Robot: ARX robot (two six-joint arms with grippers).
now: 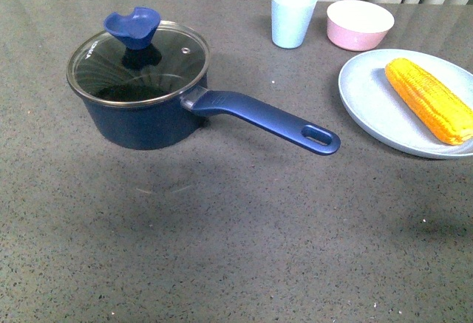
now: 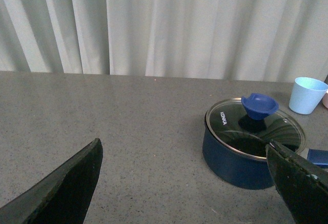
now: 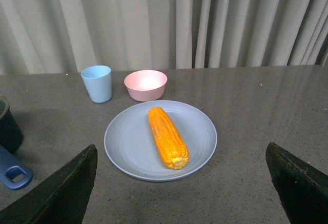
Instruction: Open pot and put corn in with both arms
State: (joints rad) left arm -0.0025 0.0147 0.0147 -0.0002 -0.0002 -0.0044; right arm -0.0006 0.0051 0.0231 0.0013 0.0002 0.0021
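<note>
Tabletop [image 1: 222,249]: a dark grey speckled surface was seen, and everything else was carried on it.
Curtain [image 2: 179,24]: pale pleated folds were hung behind the far edge of the tabletop.
Pot [image 1: 140,123]: the dark blue saucepan was placed upright on the left part of the tabletop in the front view, well apart from the plate.
Handle [image 1: 266,120]: the long blue handle was pointed toward the plate, and a slot hole was shown at its free end.
Plate [image 1: 369,101]: a pale blue plate was set at the right, partly cut off by the front view's edge.
Lid [image 1: 166,57]: the glass lid was seated on the pot's rim, so the pot was closed.
Corn [image 1: 430,100]: the yellow-orange cob was laid flat on the plate, untouched by either claw.
Bowl [image 1: 360,24]: a small pink bowl was set behind the plate, just beside the cup.
Cup [image 1: 293,16]: a light blue cup was stood upright behind the handle.
Knob [image 1: 133,27]: a blue knob was fixed on top of the lid.
Left claw [image 2: 183,147]: its fingers were spread wide apart, nothing was held, and the pot was seen beyond it.
Right claw [image 3: 180,147]: its fingers were likewise spread wide and empty, and the plate and corn were seen beyond it.
</note>
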